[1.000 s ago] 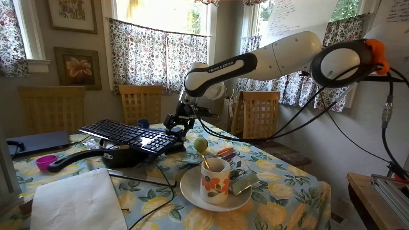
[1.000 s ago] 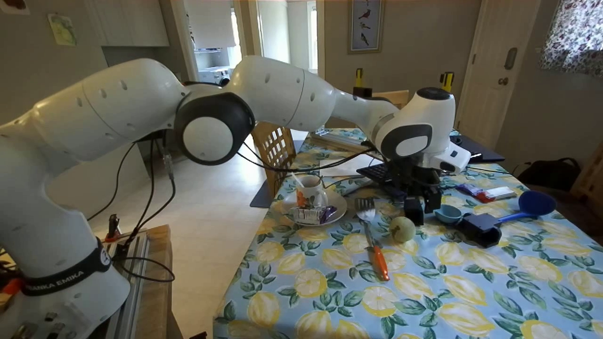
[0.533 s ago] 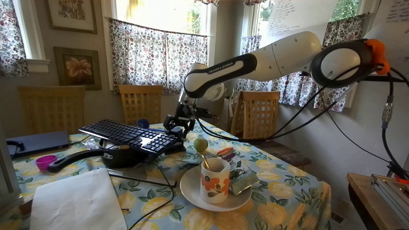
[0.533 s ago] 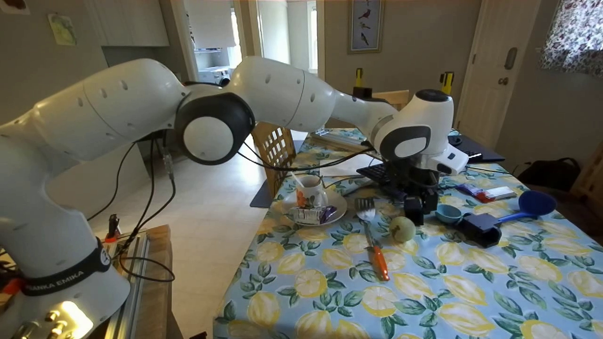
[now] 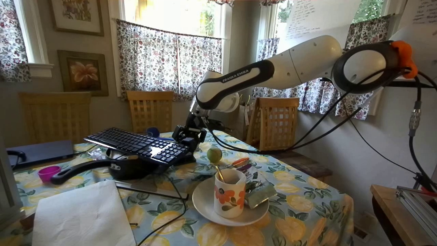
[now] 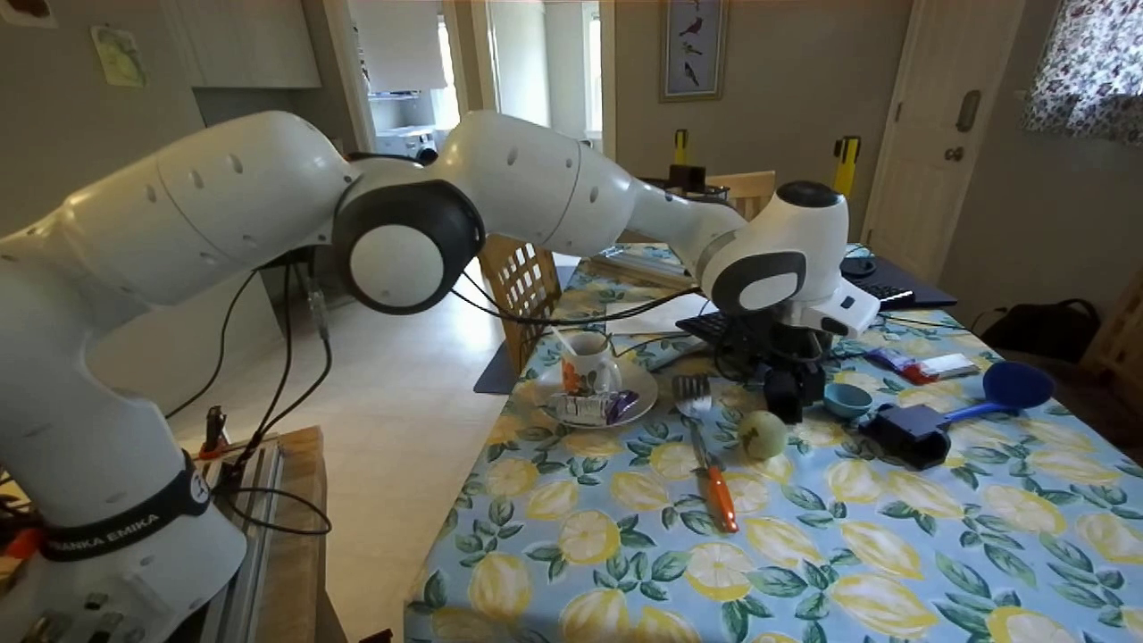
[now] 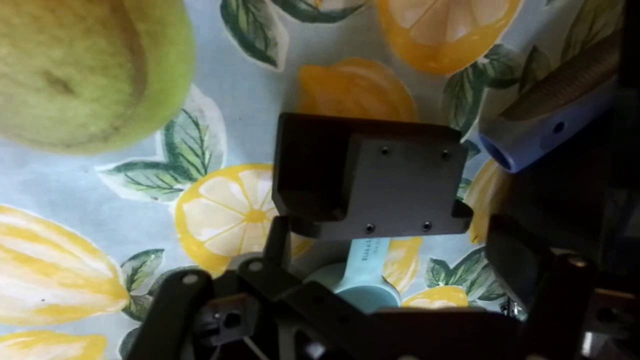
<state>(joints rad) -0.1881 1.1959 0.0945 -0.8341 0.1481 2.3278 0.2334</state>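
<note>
Arm now slightly lower, tool spread wide; nearby on counter: black bracket, turquoise cup, round green object

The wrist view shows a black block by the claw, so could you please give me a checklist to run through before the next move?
1. Claw open: ok, its jaws stand apart.
2. Black block lined up: ok, it shows roughly between the fingertips in the wrist view.
3. Contact between fingertips and block: cannot tell, the angle hides it.
4. Turquoise cup clear of the block: not ok, the block hides the end of its handle.
5. Green fruit clear of the jaws: ok, it sits off to one side, apart from the block.
6. Keyboard clear of the claw: cannot tell, they overlap in an exterior view.
</note>
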